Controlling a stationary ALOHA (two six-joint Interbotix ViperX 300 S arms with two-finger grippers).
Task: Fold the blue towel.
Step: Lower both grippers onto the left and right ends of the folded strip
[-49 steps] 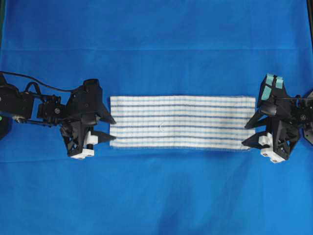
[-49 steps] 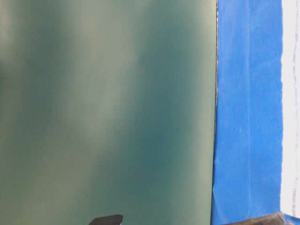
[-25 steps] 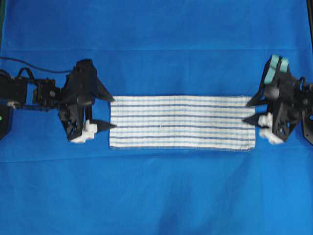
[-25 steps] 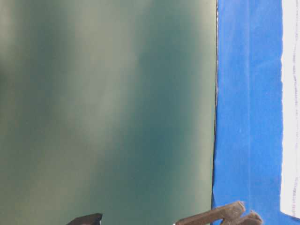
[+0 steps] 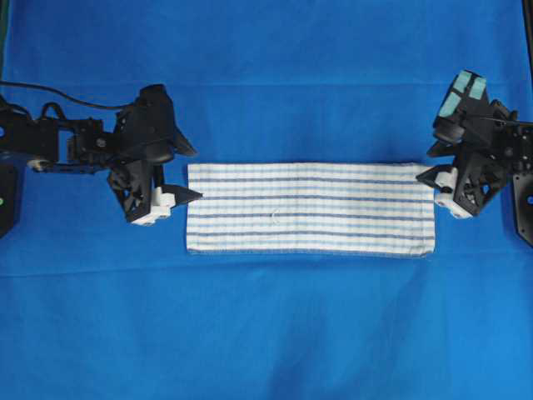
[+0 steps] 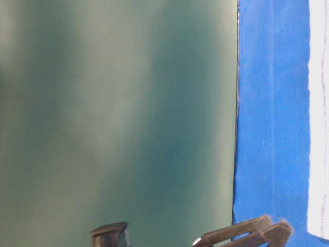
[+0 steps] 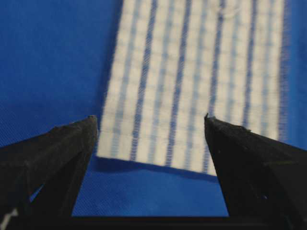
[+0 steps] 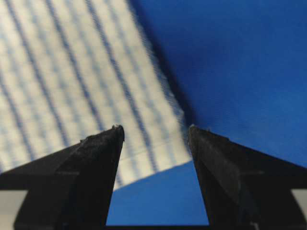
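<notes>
Blue towel (image 5: 310, 208): lay flat as a long, narrow band on the desk's blue covering (image 5: 266, 333), about midway between the desk's near and far edges and centred between its left and right edges; long sides ran left to right.
Towel look: white cloth with thin dark-blue and light-blue stripes; hemmed edge along the near long side; both short ends straight and resting on the covering.
Left pincer (image 5: 193, 173): stood spread wide at the towel's left short end, by its far-left corner; the fingertip (image 5: 193, 195) on the near side reached past the end's edge and showed over the cloth; nothing was gripped.
Left wrist view: the two dark fingers (image 7: 57, 153) were well apart, with the towel's short end (image 7: 192, 96) lying between and beyond them over the covering; whether the tips touched the cloth could not be told.
Right pincer (image 5: 426, 162): stood spread wide at the towel's right short end, by its far-right corner; nothing was gripped.
Right wrist view: the fingers (image 8: 91, 167) framed a corner of the towel (image 8: 72, 86), with blue covering showing in the gap; contact could not be told.
Table-level view: mostly a blurred grey-green surface (image 6: 118, 118), a strip of the covering and the towel's white edge at the right, and dark arm parts (image 6: 247, 235) at the bottom.
</notes>
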